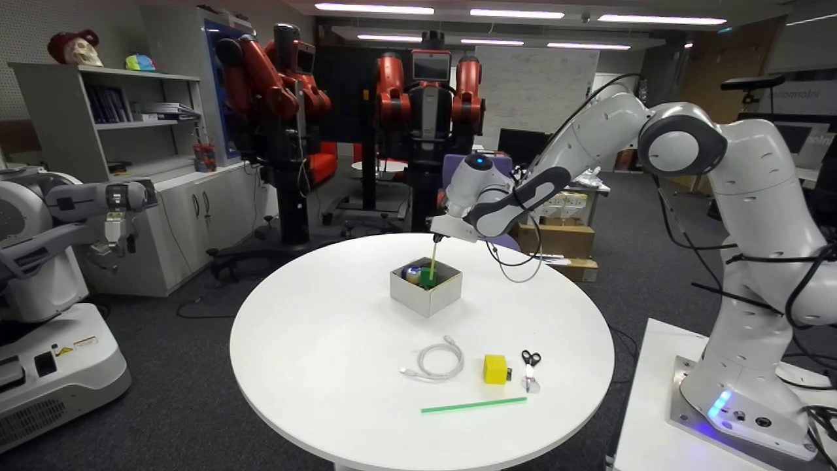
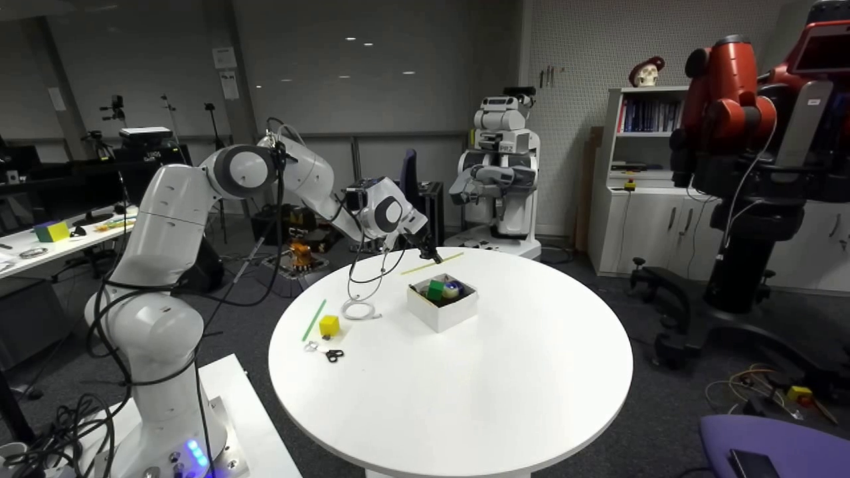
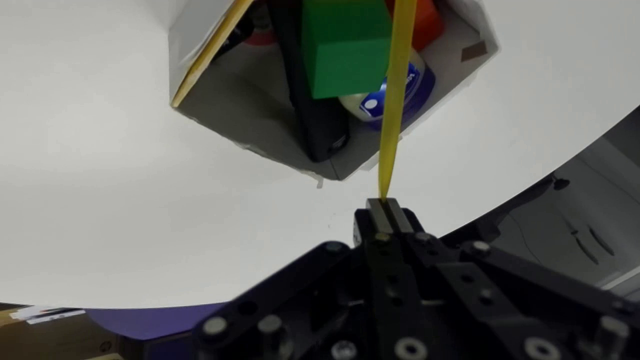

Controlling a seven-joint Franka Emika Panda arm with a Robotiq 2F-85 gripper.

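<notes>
- Cannot see the yellow strip (image 3: 394, 100), green cube (image 3: 347, 52) or box (image 3: 232, 107) beyond the wrist view's top edge.
- Cannot identify the red thing (image 3: 425, 25), partly behind the strip.
- Cannot read the lettering (image 3: 411, 78) on the round thing (image 3: 370, 107), blurred.
- Cannot name the small dark thing (image 1: 509, 374) toward the robot-side edge of the table (image 1: 327, 392), perhaps touching the yellow cube (image 1: 495, 369).

Cube (image 3: 345, 67) in box (image 1: 412, 297) on table (image 1: 327, 379), straw (image 3: 394, 105) aloft near box, block (image 1: 495, 369) between cable (image 1: 434, 377) and scissors (image 1: 529, 369)
</notes>
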